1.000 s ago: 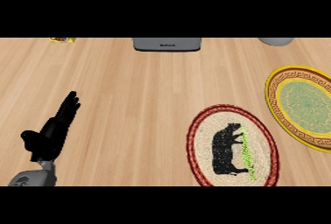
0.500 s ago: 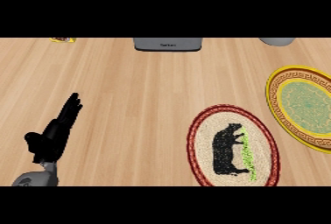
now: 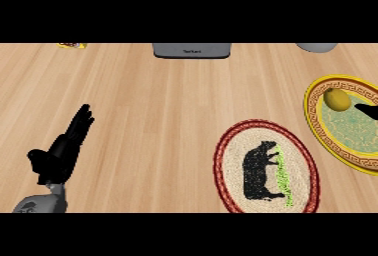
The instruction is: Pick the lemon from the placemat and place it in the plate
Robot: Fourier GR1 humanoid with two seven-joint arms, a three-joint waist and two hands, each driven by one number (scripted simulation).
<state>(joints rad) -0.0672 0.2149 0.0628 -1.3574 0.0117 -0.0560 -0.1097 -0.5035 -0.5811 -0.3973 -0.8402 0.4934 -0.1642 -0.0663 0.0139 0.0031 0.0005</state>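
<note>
Lemon (image 3: 338, 99) now sits in the plate (image 3: 345, 134); right hand (image 3: 367, 111), fingers unreadable, should back off without nudging it. Left hand (image 3: 63, 150) rests open.

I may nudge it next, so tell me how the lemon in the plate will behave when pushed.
The lemon looks rounded and smooth, so it would probably roll rather than slide. The rim of the plate would likely stop it.

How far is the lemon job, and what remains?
Done: the yellow lemon lies in the round yellow-rimmed plate, off the oval woven placemat. In hand: nothing visible; only a tip of the right hand shows beside the lemon. Left: probably withdrawing it. The left hand rests open.
</note>
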